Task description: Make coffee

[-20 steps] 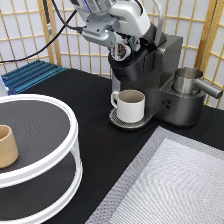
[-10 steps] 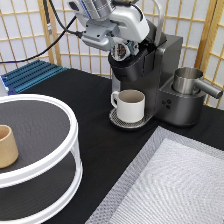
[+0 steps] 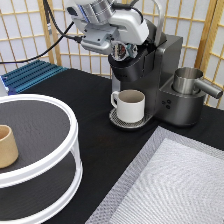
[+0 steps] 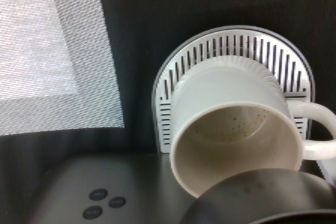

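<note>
Claw [image 3: 123, 50], barely shifted, over coffee maker [image 3: 150, 75], above mug [image 3: 131, 105].

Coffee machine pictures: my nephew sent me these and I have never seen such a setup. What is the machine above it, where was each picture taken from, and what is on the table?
The white and grey thing at the exterior view's top is a robot arm. Its gripper hangs over the brew head of the dark coffee maker, with the small coffee pod at its tip; its fingers are partly open.

One picture comes from a fixed camera looking down across the table. The other comes from a camera on the robot's hand, looking down at a slant.

Below the brew head a white mug stands on the drip tray. The hand camera shows nothing in the mug. A tan cup sits on a round two-level stand at the exterior view's left, and a grey mat lies at bottom right.
</note>
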You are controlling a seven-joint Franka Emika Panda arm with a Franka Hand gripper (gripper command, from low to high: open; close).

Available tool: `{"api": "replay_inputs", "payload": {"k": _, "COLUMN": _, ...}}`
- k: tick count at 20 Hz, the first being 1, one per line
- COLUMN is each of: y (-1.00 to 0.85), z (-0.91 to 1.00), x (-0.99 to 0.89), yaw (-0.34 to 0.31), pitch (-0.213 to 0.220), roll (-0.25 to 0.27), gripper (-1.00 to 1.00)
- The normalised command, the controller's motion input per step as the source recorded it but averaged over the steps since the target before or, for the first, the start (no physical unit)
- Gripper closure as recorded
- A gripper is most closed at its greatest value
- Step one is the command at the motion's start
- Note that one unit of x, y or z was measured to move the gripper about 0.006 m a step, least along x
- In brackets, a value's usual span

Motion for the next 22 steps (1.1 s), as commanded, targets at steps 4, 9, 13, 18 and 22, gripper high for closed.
{"api": "replay_inputs", "payload": {"k": 4, "y": -0.02, "z": 0.0, "x": -0.02, "yaw": 0.087, "pitch": 0.0, "roll": 0.003, "gripper": 1.0}}
{"api": "replay_inputs", "payload": {"k": 9, "y": -0.11, "z": 0.0, "x": -0.07, "yaw": 0.079, "pitch": 0.0, "roll": 0.011, "gripper": 1.0}}
{"api": "replay_inputs", "payload": {"k": 13, "y": -0.1, "z": 0.05, "x": -0.1, "yaw": 0.077, "pitch": 0.0, "roll": 0.01, "gripper": 1.0}}
{"api": "replay_inputs", "payload": {"k": 18, "y": -0.08, "z": 0.12, "x": -0.09, "yaw": 0.071, "pitch": 0.0, "roll": 0.024, "gripper": 1.0}}
{"api": "replay_inputs", "payload": {"k": 22, "y": -0.24, "z": 0.46, "x": -0.17, "yaw": 0.005, "pitch": -0.034, "roll": 0.041, "gripper": 1.0}}
